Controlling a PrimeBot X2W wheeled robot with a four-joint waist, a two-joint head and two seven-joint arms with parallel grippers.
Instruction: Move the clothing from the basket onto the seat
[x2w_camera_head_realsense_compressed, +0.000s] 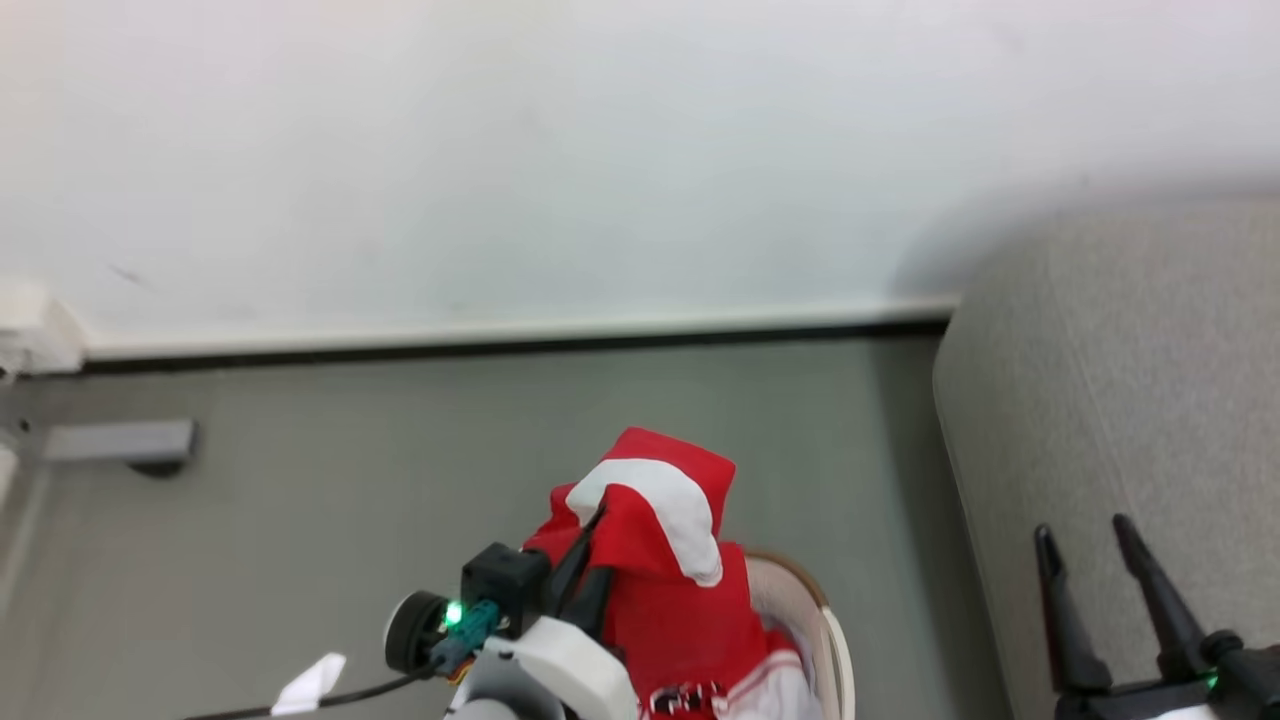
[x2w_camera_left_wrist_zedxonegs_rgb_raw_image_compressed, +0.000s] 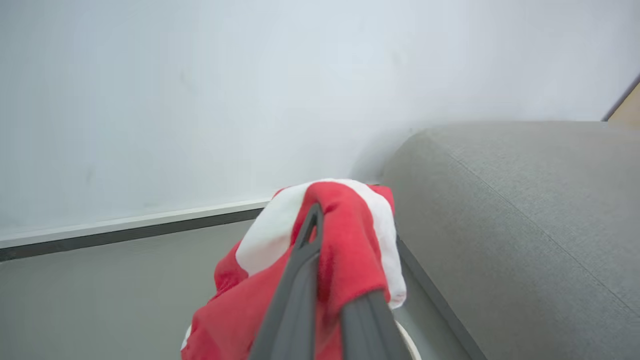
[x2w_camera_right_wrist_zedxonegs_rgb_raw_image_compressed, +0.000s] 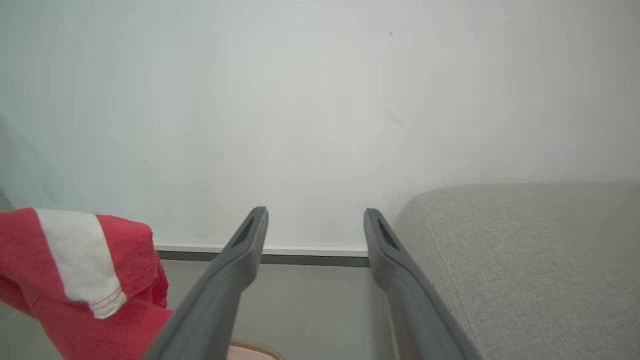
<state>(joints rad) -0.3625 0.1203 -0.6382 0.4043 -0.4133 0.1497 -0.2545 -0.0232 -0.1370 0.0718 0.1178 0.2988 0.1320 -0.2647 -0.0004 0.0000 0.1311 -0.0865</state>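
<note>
Head view: left jaws are clenching clothing (x2w_camera_head_realsense_compressed: 665, 600) above basket (x2w_camera_head_realsense_compressed: 812, 600), right jaws gaping, probably needing a swing over to seat (x2w_camera_head_realsense_compressed: 1130, 400).

The clothing (x2w_camera_head_realsense_compressed: 680, 600) is soft matt cloth, the seat (x2w_camera_head_realsense_compressed: 1120, 400) at right is rough woven fabric, and the basket (x2w_camera_head_realsense_compressed: 815, 620) rim is smooth plastic.

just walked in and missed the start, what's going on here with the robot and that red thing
The robot is moving laundry. Its left claw is shut on a bright red fabric garment with white panels, held up over the oval white plastic laundry basket with a tan-brown rim. The right claw is open and holds nothing, over the large light-grey woven-fabric sofa. The garment has not yet reached the sofa.
</note>
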